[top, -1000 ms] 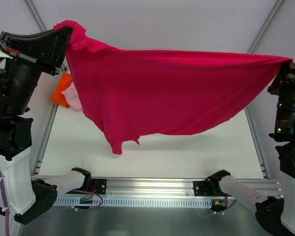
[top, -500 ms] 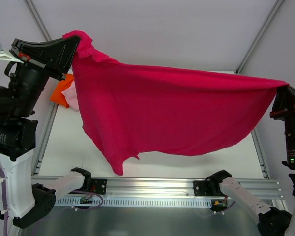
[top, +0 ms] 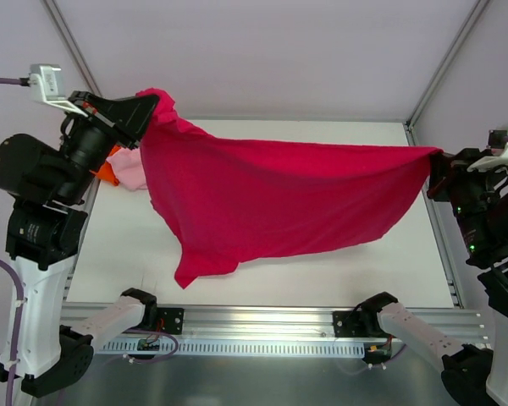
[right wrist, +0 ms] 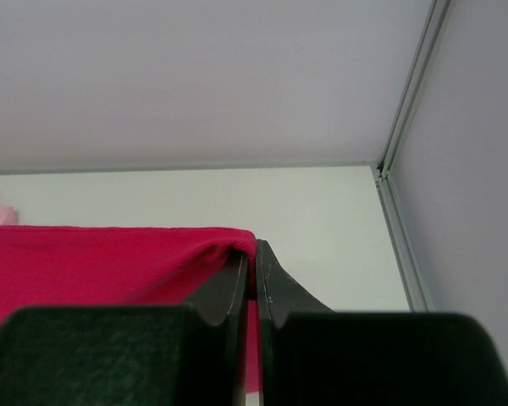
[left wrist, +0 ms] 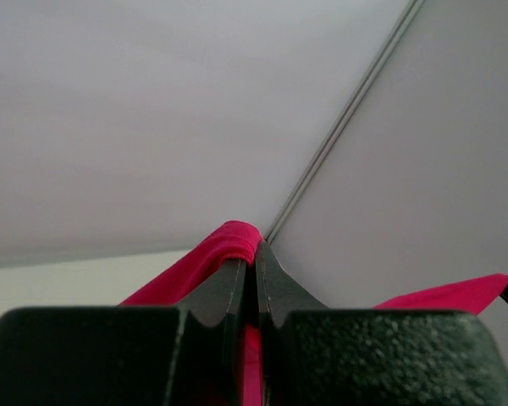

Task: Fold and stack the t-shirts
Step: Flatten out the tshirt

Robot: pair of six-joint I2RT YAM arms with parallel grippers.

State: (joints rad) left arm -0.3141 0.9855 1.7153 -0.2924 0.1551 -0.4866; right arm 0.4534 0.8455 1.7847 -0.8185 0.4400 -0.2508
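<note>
The large crimson t-shirt hangs stretched in the air between my two grippers, its lower edge drooping to a point near the table's front left. My left gripper is shut on its left corner, with red cloth pinched between the fingers in the left wrist view. My right gripper is shut on its right corner, seen in the right wrist view. The light pink shirt and the orange shirt lie as small bundles at the table's left edge, mostly hidden behind the red shirt and my left arm.
The white table has metal rails along its left and right edges. An aluminium rail with the arm bases runs along the front. Grey walls enclose the back and sides.
Both grippers have come down and moved toward the table's middle, carrying the red shirt lower. The shirt's span is narrower and its hanging tip is nearer the table.
</note>
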